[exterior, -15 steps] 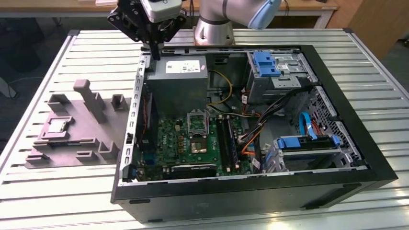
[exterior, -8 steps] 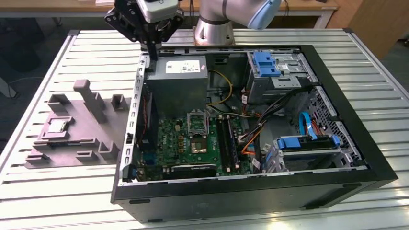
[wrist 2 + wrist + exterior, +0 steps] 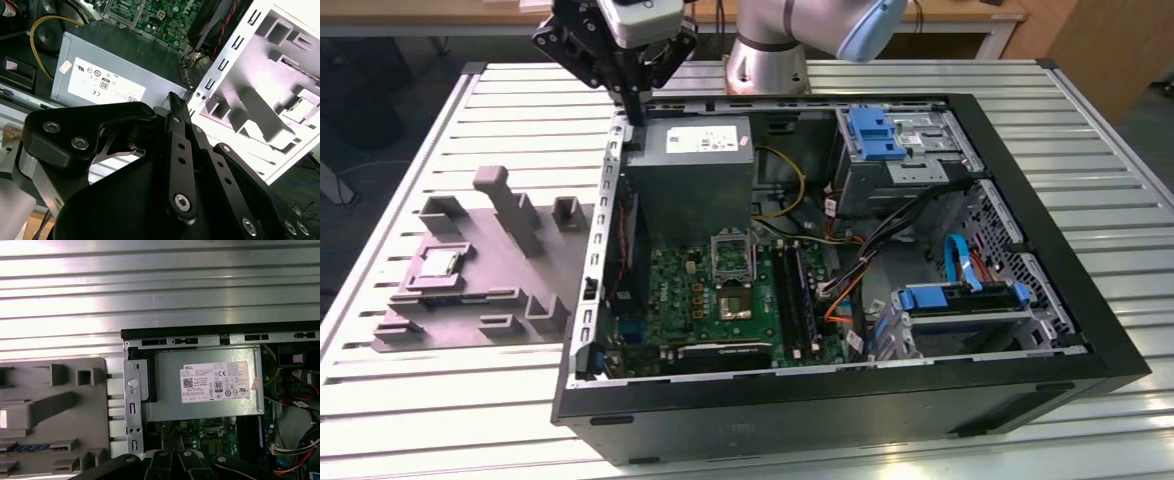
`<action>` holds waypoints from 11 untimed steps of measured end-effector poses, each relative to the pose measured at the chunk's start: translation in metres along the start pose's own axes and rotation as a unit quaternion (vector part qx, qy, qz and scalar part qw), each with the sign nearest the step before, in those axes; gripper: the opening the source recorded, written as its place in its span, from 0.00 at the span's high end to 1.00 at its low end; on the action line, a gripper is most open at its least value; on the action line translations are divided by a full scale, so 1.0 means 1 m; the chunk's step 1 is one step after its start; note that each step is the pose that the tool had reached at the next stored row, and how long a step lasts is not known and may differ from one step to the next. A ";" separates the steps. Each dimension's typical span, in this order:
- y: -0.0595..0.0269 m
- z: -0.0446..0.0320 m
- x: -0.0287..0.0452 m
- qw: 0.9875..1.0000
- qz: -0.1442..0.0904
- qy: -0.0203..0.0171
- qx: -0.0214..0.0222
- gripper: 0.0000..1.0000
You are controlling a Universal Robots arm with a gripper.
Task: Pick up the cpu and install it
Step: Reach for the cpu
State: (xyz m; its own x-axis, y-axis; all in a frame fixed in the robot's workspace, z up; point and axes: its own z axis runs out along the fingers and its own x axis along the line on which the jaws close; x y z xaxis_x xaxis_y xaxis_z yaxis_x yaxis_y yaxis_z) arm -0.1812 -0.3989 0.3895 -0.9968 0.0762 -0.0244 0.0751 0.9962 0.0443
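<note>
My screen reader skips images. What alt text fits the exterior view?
A robot gripper is poised at a corner of an open computer case, while the cpu lies on a tray to the exterior view's left.

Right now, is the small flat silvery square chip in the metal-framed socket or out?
Out: the chip lies on the grey-purple plastic tray, outside the black computer case.
</note>
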 end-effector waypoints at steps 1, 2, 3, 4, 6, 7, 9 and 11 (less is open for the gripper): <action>0.0000 0.0000 0.0005 1.000 0.000 0.000 0.000 0.89; -0.0001 0.0000 0.0010 1.000 0.000 0.000 0.000 0.89; -0.0001 0.0000 0.0015 1.000 0.000 0.000 0.000 0.89; -0.0002 0.0001 0.0021 1.000 0.000 0.000 0.000 0.89; -0.0002 0.0001 0.0032 1.000 0.000 0.000 0.000 0.89; -0.0003 0.0000 0.0037 1.000 0.000 0.000 0.000 0.89; -0.0004 0.0000 0.0048 1.000 0.000 0.000 0.000 0.89; -0.0005 0.0001 0.0061 1.000 0.000 0.000 0.000 0.89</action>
State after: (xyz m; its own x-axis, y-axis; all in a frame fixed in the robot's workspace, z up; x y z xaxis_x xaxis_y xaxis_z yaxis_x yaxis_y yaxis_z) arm -0.1873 -0.3989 0.3893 -0.9968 0.0762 -0.0245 0.0751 0.9962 0.0444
